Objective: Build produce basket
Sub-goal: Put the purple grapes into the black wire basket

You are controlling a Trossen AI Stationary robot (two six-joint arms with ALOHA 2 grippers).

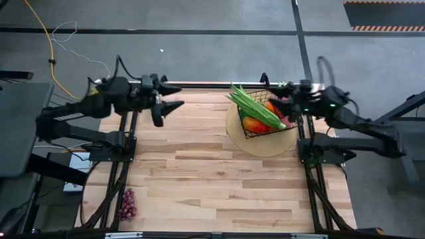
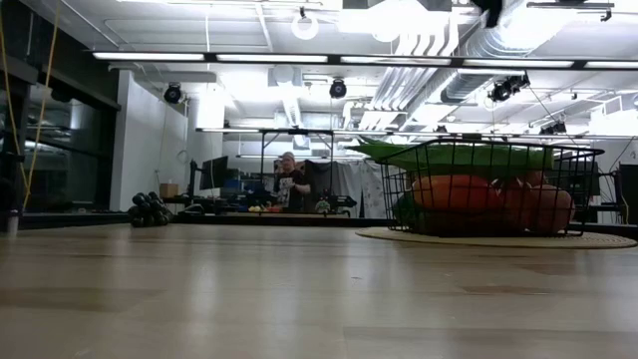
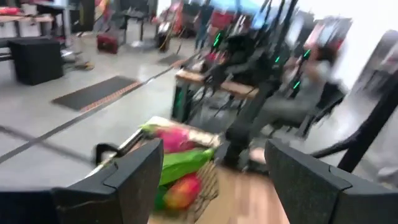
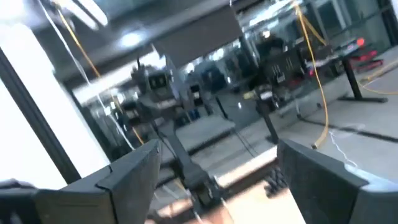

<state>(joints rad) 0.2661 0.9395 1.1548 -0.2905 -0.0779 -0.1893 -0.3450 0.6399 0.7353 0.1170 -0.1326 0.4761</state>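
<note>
The black wire basket point(image 1: 265, 118) stands on a round tan mat point(image 1: 265, 147) at the table's far right. It holds a long leafy green vegetable point(image 1: 255, 105) lying across its top, orange and red produce point(image 1: 255, 125), and a pink dragon fruit point(image 3: 177, 138). It also shows in the low view point(image 2: 488, 189). Dark purple grapes point(image 1: 127, 204) lie on the table near its near left corner. My left gripper point(image 1: 178, 96) is open and empty, held high at the far left and pointing toward the basket. My right gripper point(image 1: 277, 99) is open and empty, raised by the basket's far right side.
The bare wooden tabletop point(image 1: 212, 172) stretches between the grapes and the mat. Both arms' dark frames stand along the table's left and right edges. A person point(image 2: 289, 184) stands in the room far behind the table.
</note>
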